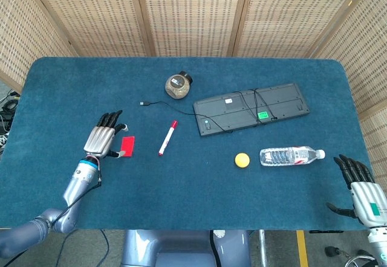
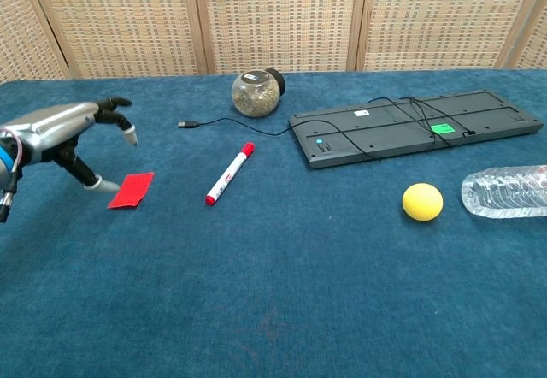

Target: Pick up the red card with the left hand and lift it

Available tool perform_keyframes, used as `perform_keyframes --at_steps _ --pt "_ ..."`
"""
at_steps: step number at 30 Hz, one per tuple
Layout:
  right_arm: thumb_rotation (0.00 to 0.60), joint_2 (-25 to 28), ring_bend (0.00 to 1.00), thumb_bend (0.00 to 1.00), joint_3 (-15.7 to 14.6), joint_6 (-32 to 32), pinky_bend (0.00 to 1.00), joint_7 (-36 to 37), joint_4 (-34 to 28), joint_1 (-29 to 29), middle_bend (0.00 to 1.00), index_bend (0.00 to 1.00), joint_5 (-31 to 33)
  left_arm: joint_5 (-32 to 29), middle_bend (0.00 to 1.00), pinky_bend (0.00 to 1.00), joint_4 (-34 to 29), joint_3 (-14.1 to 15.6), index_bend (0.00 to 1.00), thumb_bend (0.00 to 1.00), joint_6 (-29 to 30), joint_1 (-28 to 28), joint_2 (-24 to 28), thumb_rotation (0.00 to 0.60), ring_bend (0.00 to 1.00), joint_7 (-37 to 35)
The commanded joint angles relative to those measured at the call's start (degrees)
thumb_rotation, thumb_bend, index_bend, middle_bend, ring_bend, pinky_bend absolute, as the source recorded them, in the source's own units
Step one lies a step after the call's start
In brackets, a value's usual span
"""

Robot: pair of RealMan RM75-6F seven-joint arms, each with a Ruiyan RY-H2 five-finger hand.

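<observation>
The red card [image 1: 127,145] [image 2: 131,190] lies flat on the blue table, to the left of the red marker. My left hand [image 1: 103,139] [image 2: 64,134] hovers just left of it with its fingers spread and lifted above the cloth, holding nothing. Its thumb tip reaches down close to the card's left edge; whether it touches I cannot tell. My right hand [image 1: 361,185] shows only in the head view, off the table's front right corner, fingers apart and empty.
A red-and-white marker [image 1: 167,137] [image 2: 229,174] lies right of the card. Behind stand a round jar [image 1: 178,86], a loose cable [image 1: 158,103] and an upside-down keyboard [image 1: 251,108]. A yellow ball [image 1: 242,160] and a water bottle [image 1: 290,156] lie at the right.
</observation>
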Motion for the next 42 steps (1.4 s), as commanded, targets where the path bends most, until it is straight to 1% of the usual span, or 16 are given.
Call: perform_keyframes --at_steps 1,4,7,9,11,15,19,22,35,42 --pt "0.600 0.0 0.00 0.00 0.0 -0.1 0.00 0.0 0.0 0.0 0.00 0.03 0.0 -1.6 0.00 0.00 -1.4 0.9 0.34 0.15 -1.3 0.4 0.7 0.600 0.00 2.2" --pt "0.600 0.0 0.00 0.00 0.0 -0.2 0.00 0.0 0.0 0.1 0.00 0.03 0.2 -2.2 0.00 0.00 -1.5 1.0 0.35 0.15 -1.5 0.3 0.4 0.600 0.00 3.0" --pt "0.600 0.0 0.00 0.00 0.0 -0.2 0.00 0.1 0.1 0.1 0.00 0.03 0.2 -2.7 0.00 0.00 -1.3 1.3 0.39 0.15 -1.9 0.2 -0.1 0.600 0.00 3.4" --pt "0.600 0.1 0.00 0.00 0.0 -0.2 0.00 0.3 0.1 0.1 0.00 0.03 0.2 -3.1 0.00 0.00 -0.8 1.4 0.44 0.16 -2.1 0.1 -0.6 0.600 0.00 3.5" --pt "0.600 0.1 0.00 0.00 0.0 -0.2 0.00 0.3 0.1 0.1 0.00 0.03 0.2 -3.1 0.00 0.00 -0.4 1.3 0.46 0.16 -1.9 0.0 -1.2 0.600 0.00 3.6" --pt "0.600 0.1 0.00 0.00 0.0 -0.2 0.00 0.3 0.1 0.1 0.00 0.03 0.1 -3.2 0.00 0.00 0.2 1.2 0.46 0.21 -1.6 -0.1 -2.0 0.600 0.00 3.3" --pt "0.600 0.1 0.00 0.00 0.0 -0.2 0.00 0.4 0.1 0.1 0.00 0.03 0.1 -3.2 0.00 0.00 0.8 1.4 0.46 0.21 -1.7 -0.2 -2.6 0.600 0.00 3.3" --pt "0.600 0.2 0.00 0.00 0.0 -0.3 0.00 0.4 0.1 0.1 0.00 0.03 0.2 -3.5 0.00 0.00 1.2 1.3 0.46 0.23 -1.7 -0.3 -2.9 0.600 0.00 3.0" --pt "0.600 0.3 0.00 0.00 -0.1 -0.3 0.00 0.8 0.1 0.2 0.00 0.03 0.2 -3.9 0.00 0.00 2.8 1.6 0.46 0.23 -2.6 -0.5 -3.7 0.600 0.00 3.0" --pt "0.600 0.4 0.00 0.00 -0.1 -0.4 0.00 1.0 0.1 0.2 0.00 0.04 0.2 -4.6 0.00 0.00 3.4 1.3 0.46 0.27 -3.2 -0.9 -4.0 0.600 0.00 3.3"
